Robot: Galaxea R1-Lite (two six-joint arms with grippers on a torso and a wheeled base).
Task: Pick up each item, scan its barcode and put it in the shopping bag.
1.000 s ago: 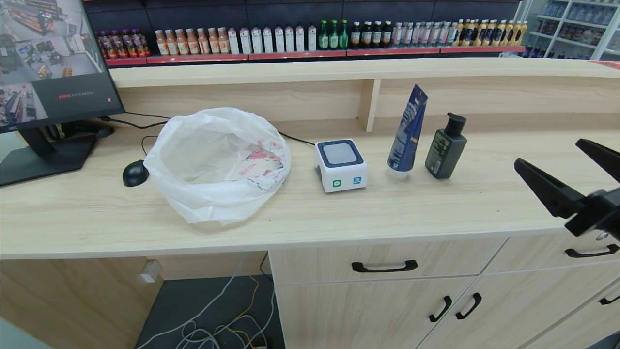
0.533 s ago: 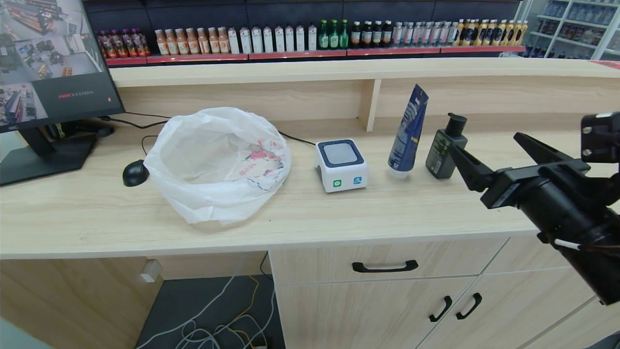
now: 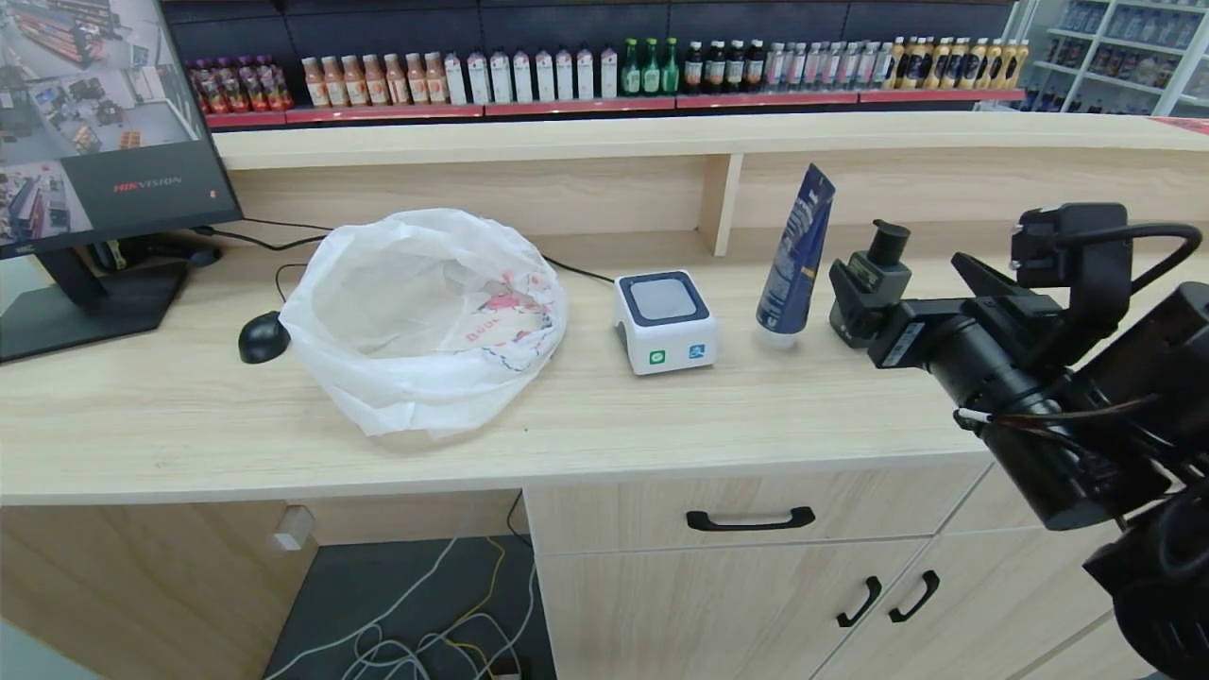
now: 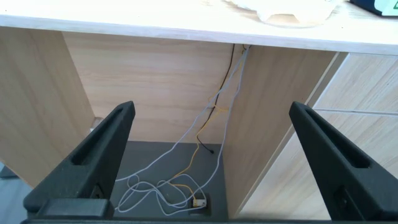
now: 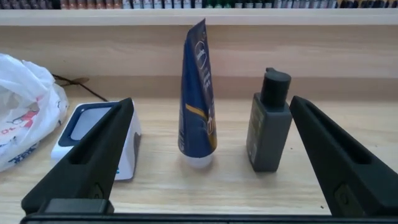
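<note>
The blue tube [image 3: 795, 250] stands cap-down near the counter's [image 3: 661, 416] back edge, with white and gold print along it too small to read. Just beside it, towards the counter's right end, stands the dark pump bottle [image 5: 268, 134], its pale print on the side also illegible. The white scanner [image 3: 664, 321] sits between the tube and the shopping bag [image 3: 425, 316]; it has a green and a blue icon on its front face. The bag lies open with red print on its inner wall.

The right gripper [image 3: 895, 265] hovers over the counter's right part, fingers wide apart and holding nothing. In the head view one finger covers the bottle's lower body; in the right wrist view tube and bottle both stand ahead of the tips. The left gripper [image 4: 211, 106], fingers also spread, hangs in front of the counter's front edge facing loose cables [image 4: 205, 137].

A black mouse [image 3: 263, 338] touches the bag's left side, and a monitor [image 3: 94, 123] fills the back left corner. Bare wood runs along the front edge.
</note>
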